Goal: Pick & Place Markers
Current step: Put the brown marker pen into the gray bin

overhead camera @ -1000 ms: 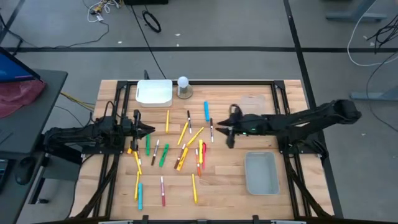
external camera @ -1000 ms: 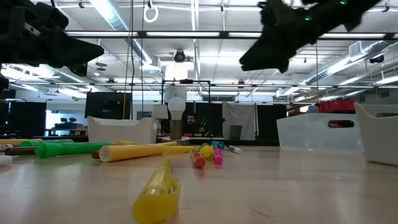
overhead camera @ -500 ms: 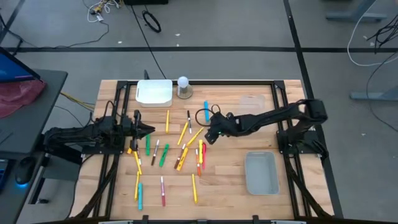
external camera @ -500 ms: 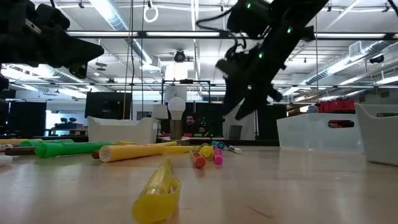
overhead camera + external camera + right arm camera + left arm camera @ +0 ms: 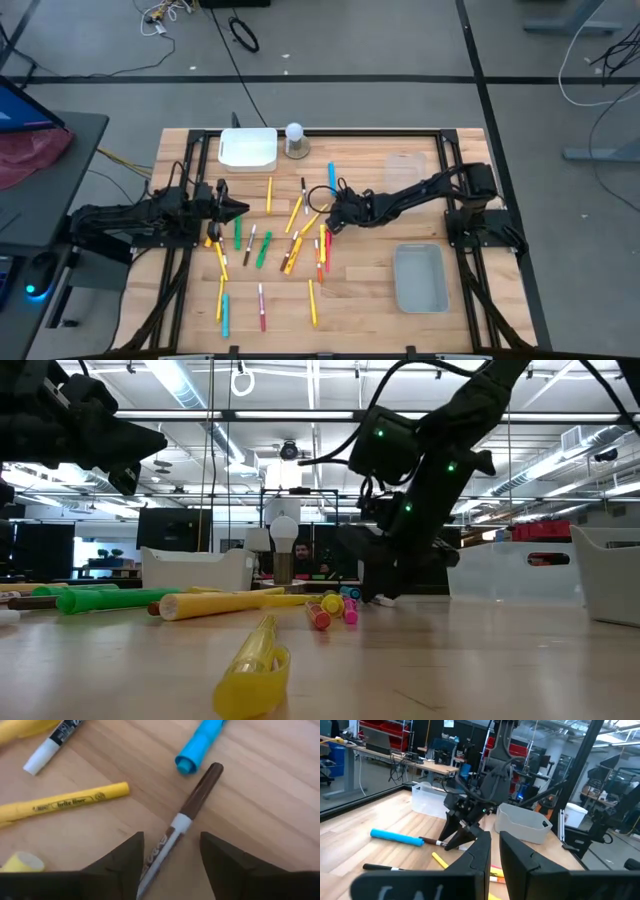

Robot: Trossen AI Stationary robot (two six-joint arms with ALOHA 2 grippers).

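Observation:
Many markers (image 5: 290, 235) in yellow, green, blue, red and white lie scattered flat on the middle of the wooden table. My right gripper (image 5: 171, 842) is open and low over them (image 5: 329, 220). Its fingers stand on either side of a white marker with a brown cap (image 5: 187, 817), without touching it. That marker lies flat beside a blue marker (image 5: 201, 742) and a yellow one (image 5: 62, 805). My left gripper (image 5: 240, 210) waits above the table's left side, shut and holding nothing (image 5: 494, 845).
A white bin (image 5: 248, 149) and a white ball-topped object (image 5: 295, 139) stand at the far edge. A grey bin (image 5: 419, 278) sits on the near right, and a clear tray (image 5: 405, 166) on the far right. Bare wood shows between the markers and the grey bin.
My right gripper has come down, from high above the table to just above the markers in the middle. It is now astride the brown-capped marker. No marker has moved.

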